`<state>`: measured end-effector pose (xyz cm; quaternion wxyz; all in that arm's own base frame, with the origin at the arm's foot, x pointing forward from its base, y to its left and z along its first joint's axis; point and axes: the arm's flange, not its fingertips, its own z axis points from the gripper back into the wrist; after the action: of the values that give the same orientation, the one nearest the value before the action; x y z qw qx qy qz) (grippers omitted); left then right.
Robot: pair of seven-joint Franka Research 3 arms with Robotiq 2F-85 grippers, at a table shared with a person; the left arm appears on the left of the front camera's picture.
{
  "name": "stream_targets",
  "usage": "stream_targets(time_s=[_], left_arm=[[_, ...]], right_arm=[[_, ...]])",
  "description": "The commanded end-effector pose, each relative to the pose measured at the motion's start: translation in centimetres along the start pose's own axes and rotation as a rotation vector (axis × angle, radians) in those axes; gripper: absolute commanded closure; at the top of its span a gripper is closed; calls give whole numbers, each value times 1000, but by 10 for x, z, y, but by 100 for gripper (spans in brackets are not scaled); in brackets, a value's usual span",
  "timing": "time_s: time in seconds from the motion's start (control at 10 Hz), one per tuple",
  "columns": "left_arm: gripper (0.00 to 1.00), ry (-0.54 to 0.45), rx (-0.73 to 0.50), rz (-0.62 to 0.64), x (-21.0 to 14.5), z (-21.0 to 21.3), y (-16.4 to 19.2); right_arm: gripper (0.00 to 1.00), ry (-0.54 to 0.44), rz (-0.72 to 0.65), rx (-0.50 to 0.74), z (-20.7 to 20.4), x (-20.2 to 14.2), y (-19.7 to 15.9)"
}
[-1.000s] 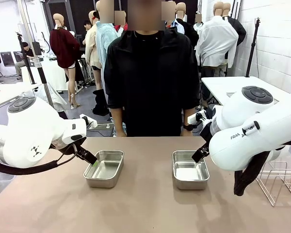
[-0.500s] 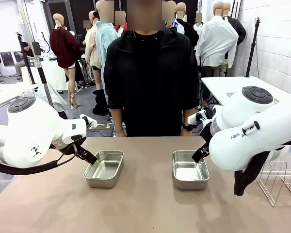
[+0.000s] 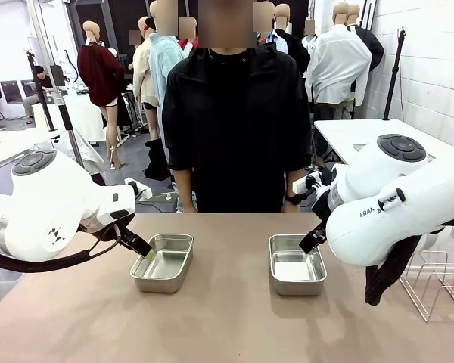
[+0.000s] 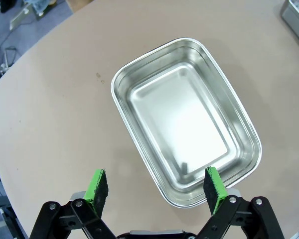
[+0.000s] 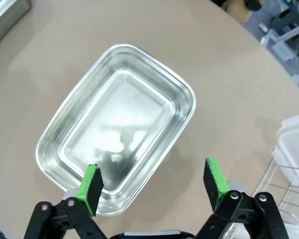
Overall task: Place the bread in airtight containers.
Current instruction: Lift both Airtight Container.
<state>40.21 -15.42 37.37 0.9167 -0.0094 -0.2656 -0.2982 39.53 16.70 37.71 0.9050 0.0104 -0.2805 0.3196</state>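
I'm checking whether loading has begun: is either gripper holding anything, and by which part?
Nothing is held. The left gripper is open above one empty steel pan, the right gripper open above the other pan.

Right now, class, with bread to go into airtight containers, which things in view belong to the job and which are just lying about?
For the job:
left pan, empty
right pan, empty
left tool, open
right tool, open

Lying about:
wire rack
clear box
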Motion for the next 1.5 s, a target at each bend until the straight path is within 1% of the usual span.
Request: stream_targets(time_s=[0.0, 0.1, 0.3, 0.4, 0.5, 0.6, 0.7, 0.8, 0.9, 1.2, 1.3, 1.4], left_arm=[[0, 10, -6, 5, 11, 33, -2], [0, 21, -56, 34, 20, 58, 3], [0, -84, -148, 61, 35, 114, 19], [0, -105, -145, 71, 36, 136, 28], [0, -97, -138, 77, 35, 146, 37], [0, -103, -176, 100, 33, 153, 46], [0, -127, -228, 125, 30, 162, 53], [0, -146, -248, 124, 27, 169, 55], [0, -142, -260, 108, 26, 169, 50], [0, -162, -239, 80, 27, 176, 42], [0, -171, -252, 75, 27, 178, 40], [0, -183, -262, 84, 29, 176, 42]], right_arm=[[0, -75, -42, 56, 37, -10, -13], [0, -139, -80, 71, 64, -15, -26], [0, -238, -112, 104, 121, -31, -60], [0, -256, -150, 96, 139, -43, -73], [0, -275, -184, 125, 149, -54, -88], [0, -296, -214, 163, 160, -65, -97], [0, -311, -208, 189, 173, -73, -99], [0, -331, -184, 208, 180, -75, -99], [0, -325, -162, 205, 184, -73, -96], [0, -303, -126, 228, 174, -60, -93], [0, -289, -118, 231, 171, -59, -95], [0, -276, -140, 230, 163, -56, -101]])
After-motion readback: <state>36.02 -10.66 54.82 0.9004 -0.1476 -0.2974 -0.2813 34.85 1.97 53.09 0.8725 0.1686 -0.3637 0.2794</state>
